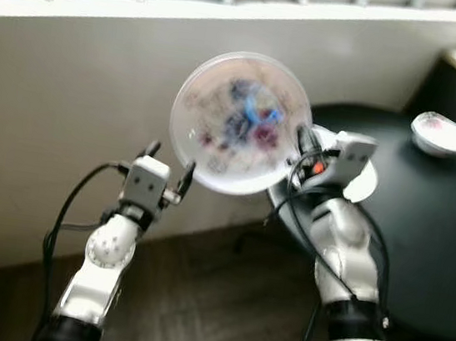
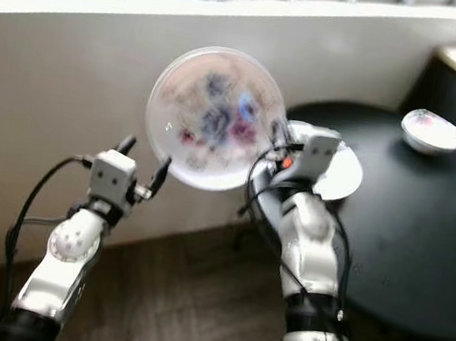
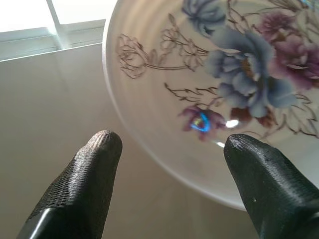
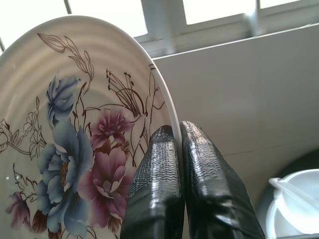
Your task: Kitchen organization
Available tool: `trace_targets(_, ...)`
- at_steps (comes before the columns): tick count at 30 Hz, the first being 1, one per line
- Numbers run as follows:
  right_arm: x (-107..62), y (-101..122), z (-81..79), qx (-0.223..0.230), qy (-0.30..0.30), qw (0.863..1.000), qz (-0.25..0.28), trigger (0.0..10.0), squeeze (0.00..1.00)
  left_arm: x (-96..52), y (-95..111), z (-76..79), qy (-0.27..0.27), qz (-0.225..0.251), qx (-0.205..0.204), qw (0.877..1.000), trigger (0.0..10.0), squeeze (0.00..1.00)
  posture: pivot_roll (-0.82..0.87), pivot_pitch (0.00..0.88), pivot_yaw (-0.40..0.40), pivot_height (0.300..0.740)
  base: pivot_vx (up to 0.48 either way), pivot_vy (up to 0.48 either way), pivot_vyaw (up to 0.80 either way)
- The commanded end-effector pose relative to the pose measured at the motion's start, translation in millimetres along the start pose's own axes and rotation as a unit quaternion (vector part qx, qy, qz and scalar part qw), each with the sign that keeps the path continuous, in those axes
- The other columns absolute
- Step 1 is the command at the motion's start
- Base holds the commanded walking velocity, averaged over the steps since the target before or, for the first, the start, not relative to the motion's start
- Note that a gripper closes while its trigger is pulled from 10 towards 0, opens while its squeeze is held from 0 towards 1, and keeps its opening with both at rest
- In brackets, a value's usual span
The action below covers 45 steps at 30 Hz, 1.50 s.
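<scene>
Right wrist view showed the right gripper (image 4: 180,132) pinching the rim of a flowered plate (image 4: 75,134), one finger on each side. The plate was held up on edge in front of the white wall (image 1: 61,98), facing the robot. The left gripper (image 1: 168,168) was spread wide open just beside the plate's lower edge. A small bowl (image 1: 441,134) sat near the far edge of the black table (image 1: 429,239).

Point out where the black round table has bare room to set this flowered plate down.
The right claw pinches the flowered plate by its rim; the left claw is open beside it. The black table is bare between the small bowl and the white dish. The wall-side edge by that dish is crowded.
</scene>
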State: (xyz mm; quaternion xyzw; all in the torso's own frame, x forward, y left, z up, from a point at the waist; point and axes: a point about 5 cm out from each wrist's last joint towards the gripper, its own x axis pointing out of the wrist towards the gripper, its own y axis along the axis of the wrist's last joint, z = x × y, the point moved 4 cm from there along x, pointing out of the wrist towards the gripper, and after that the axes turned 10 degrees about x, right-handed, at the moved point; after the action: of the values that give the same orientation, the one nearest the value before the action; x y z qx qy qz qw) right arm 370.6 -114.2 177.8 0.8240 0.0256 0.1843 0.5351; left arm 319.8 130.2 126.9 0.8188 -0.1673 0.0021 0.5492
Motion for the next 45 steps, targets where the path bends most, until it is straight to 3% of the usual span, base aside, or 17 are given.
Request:
trace_targets(1, -0.9, 10.9, 4.4, -0.007, -0.003, 1.0, 0.022, 0.0, 0.0, 1.7, 3.5, 6.6, -0.011, 0.007, 0.004, 1.0, 10.0, 0.0, 0.01, 0.0, -0.055, 0.74, 0.0, 0.0, 0.8)
trace_targets(12, -1.1, 11.0, 2.2, -0.01, 0.001, 1.0, 0.024, 0.0, 0.0, 1.1, 4.4, 5.3, -0.01, 0.009, 0.007, 1.0, 10.0, 0.0, 0.01, 0.0, -0.055, 0.74, 0.0, 0.0, 0.8)
trace_targets(18, -0.5, 18.1, -5.6, -0.057, 0.022, 0.997, 0.043, 0.0, 0.0, 0.4, 3.8, 4.8, -0.01, 0.008, 0.006, 1.0, 10.0, 0.0, 0.01, 0.0, -0.056, 0.74, 0.0, 0.0, 0.8)
trace_targets(37, 1.9, 21.7, -7.6, -0.073, 0.024, 0.996, 0.055, 0.0, 0.0, 2.3, 9.3, 1.2, -0.004, 0.02, -0.007, 1.0, 10.0, 0.0, 0.01, 0.0, -0.06, 0.74, 0.0, 0.0, 0.8)
trace_targets(45, 8.3, 51.0, -16.9, -0.096, 0.027, 0.988, 0.122, 0.0, 0.0, 2.6, 11.9, -0.6, 0.001, 0.027, -0.013, 1.0, 10.0, 0.0, 0.01, 0.0, -0.059, 0.74, 0.0, 0.0, 0.75)
